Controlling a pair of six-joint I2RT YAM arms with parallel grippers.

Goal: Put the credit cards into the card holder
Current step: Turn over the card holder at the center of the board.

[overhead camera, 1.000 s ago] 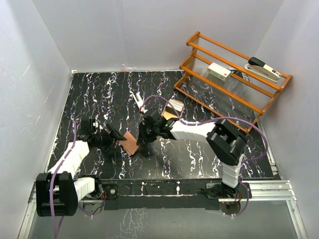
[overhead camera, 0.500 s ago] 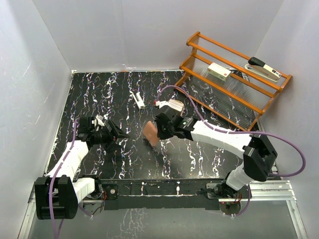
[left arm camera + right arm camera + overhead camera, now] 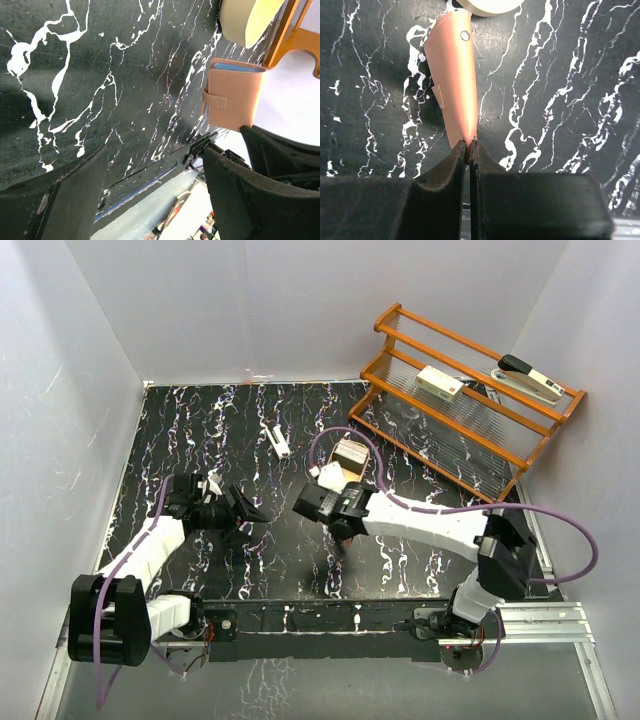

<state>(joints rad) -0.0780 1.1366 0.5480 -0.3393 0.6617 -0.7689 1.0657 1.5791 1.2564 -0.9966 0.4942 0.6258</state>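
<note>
Passed across: left hand [image 3: 155, 156] released, fingers apart and empty, still over the left side of the counter [image 3: 200, 430]. Right hand [image 3: 470, 147] clamped on the card holder [image 3: 452, 75], carried mid-counter, nearer the front edge. Looks folded; probably needs opening before loading.

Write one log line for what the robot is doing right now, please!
right pincer: shut on card holder edge | left pincer: open, empty | card holder: folded
</note>
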